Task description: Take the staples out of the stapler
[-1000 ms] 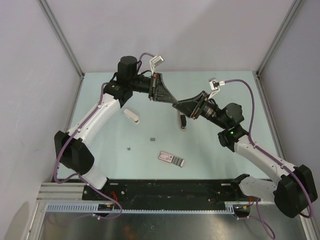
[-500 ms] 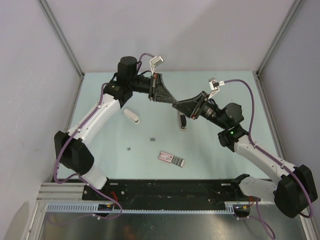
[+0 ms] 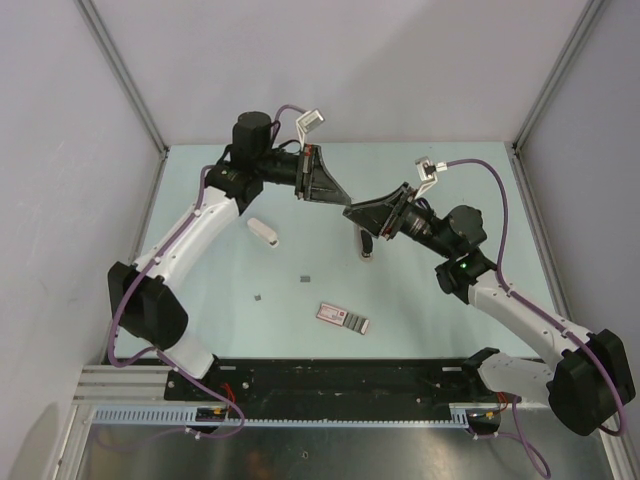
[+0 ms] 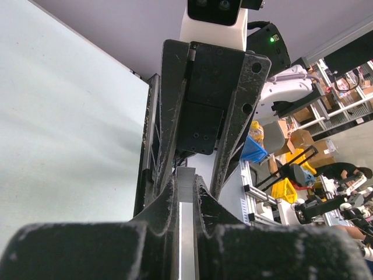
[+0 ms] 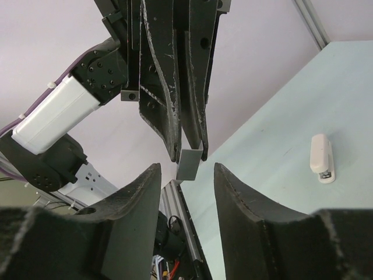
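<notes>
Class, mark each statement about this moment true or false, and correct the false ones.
1. The left gripper pinches a small grey metal strip. True.
2. The right gripper is clamped on that strip. False: its fingers stand open, clear of it.
3. A white stapler lies on the table. True.
4. The pink-and-grey packet is held in the air. False: it lies on the table.

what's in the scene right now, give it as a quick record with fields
left claw: shut on grey metal strip, raised over the table
right claw: open, tips facing the strip
white stapler: lying on the table, apart from both claws
staples: two tiny grey bits loose on the table
pink-and-grey packet: flat on the table, nearer the arm bases
</notes>
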